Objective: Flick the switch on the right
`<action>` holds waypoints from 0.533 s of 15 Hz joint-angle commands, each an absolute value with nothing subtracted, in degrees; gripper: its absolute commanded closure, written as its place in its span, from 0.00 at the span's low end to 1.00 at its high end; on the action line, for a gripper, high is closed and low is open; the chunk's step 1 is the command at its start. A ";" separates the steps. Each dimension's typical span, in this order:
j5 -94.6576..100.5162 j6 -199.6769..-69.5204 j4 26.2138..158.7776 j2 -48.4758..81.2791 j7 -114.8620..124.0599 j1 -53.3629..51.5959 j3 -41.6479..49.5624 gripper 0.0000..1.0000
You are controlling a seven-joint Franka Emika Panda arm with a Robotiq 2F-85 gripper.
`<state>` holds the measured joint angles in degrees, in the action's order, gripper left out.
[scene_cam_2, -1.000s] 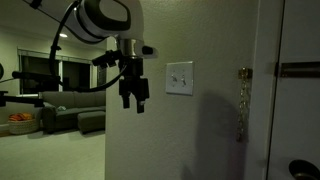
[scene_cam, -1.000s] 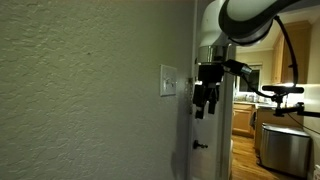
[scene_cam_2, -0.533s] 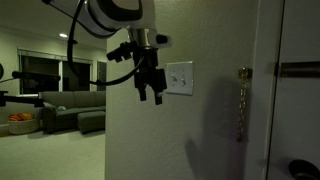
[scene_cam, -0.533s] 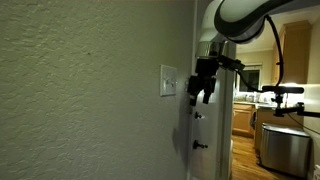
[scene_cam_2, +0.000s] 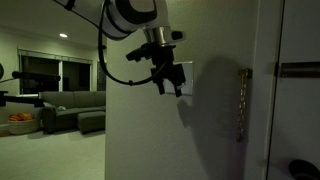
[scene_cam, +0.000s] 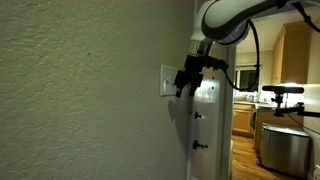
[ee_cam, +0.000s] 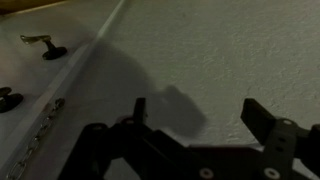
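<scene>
The white switch plate [scene_cam: 167, 81] sits on the textured wall; in an exterior view only its edge [scene_cam_2: 186, 78] shows behind the gripper. My black gripper [scene_cam: 184, 80] [scene_cam_2: 167, 82] is right in front of the plate, very close to it; whether it touches cannot be told. A toggle still shows left of the gripper in the other exterior view. In the wrist view my gripper [ee_cam: 198, 115] is open, both fingers spread over bare textured wall, with nothing between them. The plate is out of the wrist view.
A white door with a lever handle [ee_cam: 40, 46] and a chain lock [scene_cam_2: 241, 102] stands next to the wall. A sofa [scene_cam_2: 60, 108] lies in the room behind. A kitchen with cabinets and a bin [scene_cam: 283, 146] shows past the wall's corner.
My gripper has moved up and towards the switch plate, from beside and below it to right in front of it, now covering most of it in an exterior view.
</scene>
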<state>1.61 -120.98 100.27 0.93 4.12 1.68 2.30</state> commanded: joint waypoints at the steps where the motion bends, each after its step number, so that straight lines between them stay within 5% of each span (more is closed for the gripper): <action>1: 1.85 -122.67 96.76 2.92 4.38 2.35 2.89 0.29; 7: 0.88 -123.41 93.60 4.19 4.12 2.62 3.73 0.68; 8: 0.47 -123.67 93.16 4.43 3.99 2.74 3.78 0.65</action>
